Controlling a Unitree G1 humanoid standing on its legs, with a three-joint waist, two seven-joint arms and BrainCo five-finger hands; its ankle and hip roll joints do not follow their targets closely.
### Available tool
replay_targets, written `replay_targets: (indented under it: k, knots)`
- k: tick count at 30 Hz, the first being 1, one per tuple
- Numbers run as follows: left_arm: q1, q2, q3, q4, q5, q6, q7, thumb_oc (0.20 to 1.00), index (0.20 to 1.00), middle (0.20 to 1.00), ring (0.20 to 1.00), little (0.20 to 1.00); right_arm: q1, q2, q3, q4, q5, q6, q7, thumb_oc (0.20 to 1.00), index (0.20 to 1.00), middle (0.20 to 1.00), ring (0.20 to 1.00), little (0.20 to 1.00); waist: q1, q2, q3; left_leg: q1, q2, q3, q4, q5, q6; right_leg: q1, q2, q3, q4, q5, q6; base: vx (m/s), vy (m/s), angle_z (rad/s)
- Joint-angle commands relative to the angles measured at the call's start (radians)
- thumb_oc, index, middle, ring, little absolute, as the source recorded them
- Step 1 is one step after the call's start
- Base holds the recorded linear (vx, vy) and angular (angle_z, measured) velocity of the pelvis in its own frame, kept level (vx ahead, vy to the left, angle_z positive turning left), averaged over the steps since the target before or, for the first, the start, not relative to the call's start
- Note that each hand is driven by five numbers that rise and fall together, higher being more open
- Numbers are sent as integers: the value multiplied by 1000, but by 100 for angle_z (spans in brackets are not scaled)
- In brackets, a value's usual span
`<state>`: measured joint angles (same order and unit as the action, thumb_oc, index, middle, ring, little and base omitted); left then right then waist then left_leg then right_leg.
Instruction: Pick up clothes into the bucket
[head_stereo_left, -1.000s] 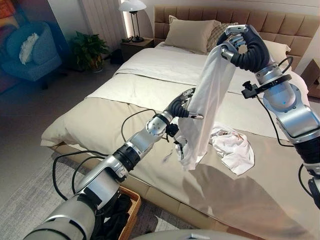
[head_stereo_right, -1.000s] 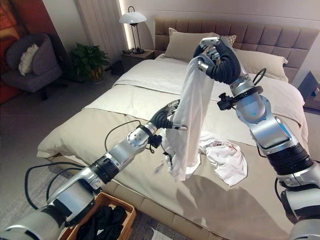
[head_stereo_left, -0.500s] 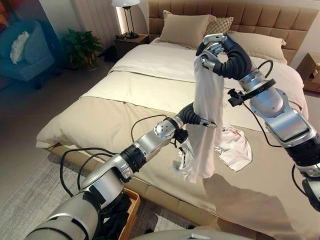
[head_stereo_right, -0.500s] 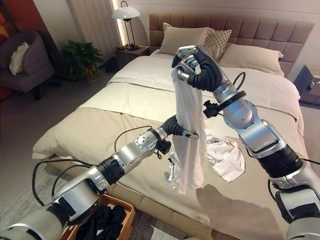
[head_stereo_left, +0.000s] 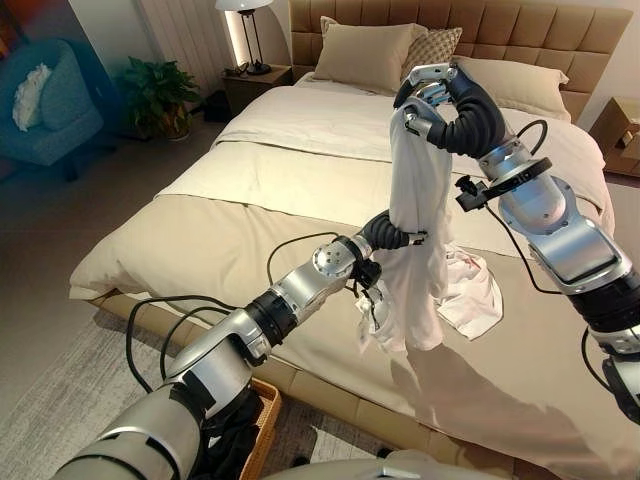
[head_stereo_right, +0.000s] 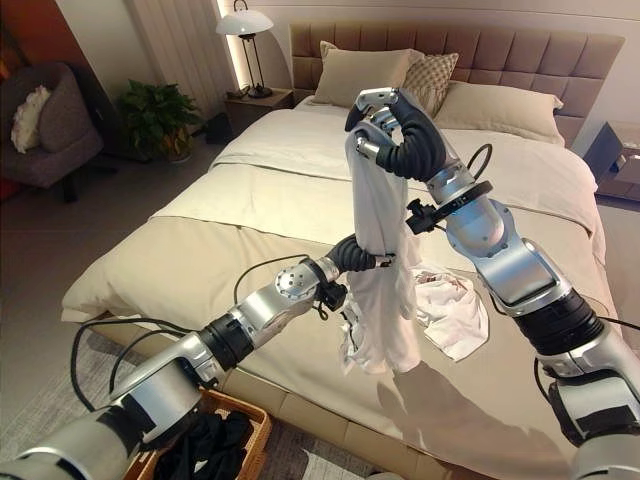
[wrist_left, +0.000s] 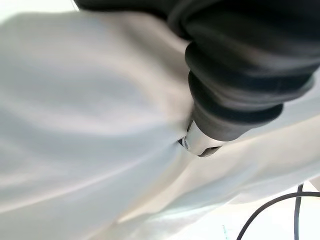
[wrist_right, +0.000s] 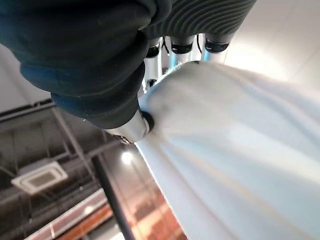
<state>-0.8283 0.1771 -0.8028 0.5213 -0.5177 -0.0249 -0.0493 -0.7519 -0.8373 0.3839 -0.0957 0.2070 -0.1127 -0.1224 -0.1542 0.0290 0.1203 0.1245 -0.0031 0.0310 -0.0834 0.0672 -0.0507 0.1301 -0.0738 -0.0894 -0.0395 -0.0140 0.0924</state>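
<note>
Garment (head_stereo_left: 415, 230) vertical, long axis upright

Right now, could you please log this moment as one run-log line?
right hand: shut on white garment, raised over bed | left hand: gripping garment mid-length | basket: at bedside, dark clothes inside

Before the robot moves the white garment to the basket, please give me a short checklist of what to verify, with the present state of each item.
1. Right hand grips the top of the white garment: ok, fingers curled round the cloth.
2. Left hand holds the garment at mid-height: cannot tell, its fingers are buried in the cloth.
3. Garment lifted free of the bed: cannot tell, the lower hem hangs close to the cover.
4. Second white garment not caught up: cannot tell, it lies right behind the hanging one.
5. Basket has room: ok, dark clothes inside, not full.
</note>
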Motion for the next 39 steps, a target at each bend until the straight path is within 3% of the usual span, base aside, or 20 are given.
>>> replay_targets:
  k: [1,3,6,12,14,15,16,18,22,23,24,29,35,39]
  knots:
    - [-66,-49,-7,100,110,-26,0,200,200,200,200,200,-56,35,-135,0,-6,-58,-75,1000,1000,1000,1000,1000,27,-54,-52,-47,-29,-23,150,-119,23,-69,-55,-4,104,16,39,0,0,0]
    - [-79,-8,-2,94,313,-25,-2,200,200,200,200,200,6,36,-203,19,-22,-55,-90,1000,1000,1000,1000,1000,32,-51,-50,-47,-31,-27,150,-121,26,-66,-56,-9,105,13,39,0,0,0]
    - [-86,36,25,81,445,-27,6,200,200,200,200,200,92,40,-301,26,-27,-55,-103,1000,1000,1000,1000,1000,40,-52,-46,-50,-33,-36,149,-121,28,-65,-58,-19,103,12,40,0,0,0]
    - [-29,151,99,11,478,-25,13,200,200,200,200,200,278,74,-464,57,21,-56,-118,1000,1000,1000,1000,1000,49,-49,-32,-61,-38,-46,152,-118,30,-69,-61,-34,105,10,41,-12,0,3]
    - [54,293,183,-89,445,-33,8,200,200,200,200,200,437,151,-549,88,93,-61,-115,1000,1000,1000,1000,1000,57,-41,-18,-72,-39,-51,151,-114,29,-76,-63,-40,106,10,40,0,0,0]
    - [60,298,182,-96,445,-30,7,200,200,200,200,200,442,155,-550,85,93,-60,-114,1000,1000,1000,1000,1000,56,-44,-21,-72,-39,-51,152,-114,29,-76,-63,-40,106,9,40,-30,7,7]
    - [140,385,256,-161,422,-35,13,200,200,200,200,200,539,209,-579,119,145,-63,-94,1000,1000,1000,1000,1000,61,-41,-13,-77,-40,-52,153,-113,27,-81,-63,-43,108,9,39,-16,5,11]
    - [265,469,361,-223,415,-39,13,200,200,200,200,200,659,276,-607,183,202,-58,-55,1000,1000,1000,1000,1000,66,-39,-11,-71,-38,-51,152,-123,24,-75,-61,-45,106,-2,39,30,-2,12]
    - [544,576,611,-280,412,-48,21,200,200,200,200,200,781,379,-618,433,247,-38,-30,1000,1000,1000,1000,1000,75,-38,-6,-64,-35,-47,148,-126,19,-69,-58,-45,102,-6,35,19,-1,3]
    - [547,576,614,-282,412,-47,21,200,200,200,200,200,781,379,-616,434,247,-38,-30,1000,1000,1000,1000,1000,74,-38,-6,-64,-35,-47,148,-126,19,-69,-58,-46,102,-6,35,0,0,0]
    - [652,592,724,-274,410,-55,38,200,200,200,200,200,822,419,-610,574,222,-23,-20,1000,1000,1000,1000,1000,82,-36,-2,-65,-33,-48,148,-126,18,-70,-58,-45,103,-7,34,13,9,6]
    - [843,585,931,-299,406,-71,74,200,200,200,200,200,896,439,-543,812,54,29,34,1000,1000,1000,1000,1000,91,-36,26,-87,-37,-55,160,-125,16,-96,-59,-52,126,-12,30,-25,12,5]
    - [912,526,1016,-252,403,-82,139,200,200,200,200,200,926,468,-505,1063,-14,57,52,1000,1000,1000,1000,1000,103,-42,80,-141,-47,-77,186,-120,19,-144,-65,-69,160,-15,28,-71,20,12]
    - [877,478,1014,-179,379,-104,199,200,200,200,200,200,906,466,-480,1095,-26,49,47,1000,1000,1000,1000,1000,108,-51,131,-194,-52,-89,212,-113,22,-192,-70,-74,186,-15,26,-97,27,8]
